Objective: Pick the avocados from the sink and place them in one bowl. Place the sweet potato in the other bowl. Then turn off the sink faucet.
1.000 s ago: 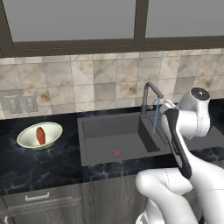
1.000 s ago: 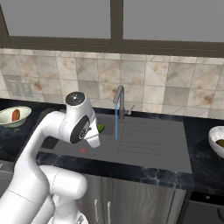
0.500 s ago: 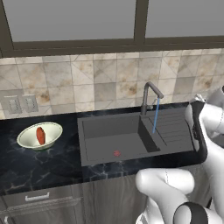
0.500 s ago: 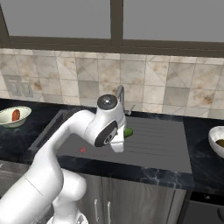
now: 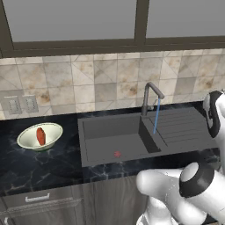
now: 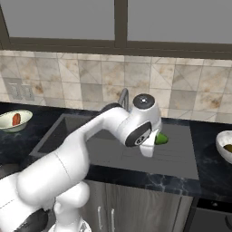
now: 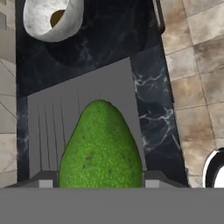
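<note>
My gripper (image 6: pixel 153 141) is shut on the bright green avocado (image 6: pixel 161 138), held above the ridged drainboard (image 6: pixel 174 152) to the right of the sink (image 6: pixel 63 131). In the hand view the green avocado (image 7: pixel 101 148) sits between the two fingertips (image 7: pixel 43 181). Ahead of it stands a pale bowl (image 7: pixel 70 19) holding the olive-brown avocado (image 7: pixel 57 17); that bowl (image 6: pixel 222 138) is at the counter's right end. The sweet potato (image 5: pixel 40 136) lies in the other bowl (image 5: pixel 25 137) at the left. Water runs in a thin blue stream (image 5: pixel 156 116) from the faucet (image 5: pixel 150 93).
Black marble counter (image 5: pixel 39 165) surrounds the sink, with a tiled wall and outlets (image 5: pixel 19 105) behind it. A small red spot (image 5: pixel 117 154) marks the basin floor. My arm's white links (image 6: pixel 90 136) cross above the basin.
The arm has swung to the right, carrying the green avocado from over the sink basin to over the drainboard. The grip has stayed the same.
</note>
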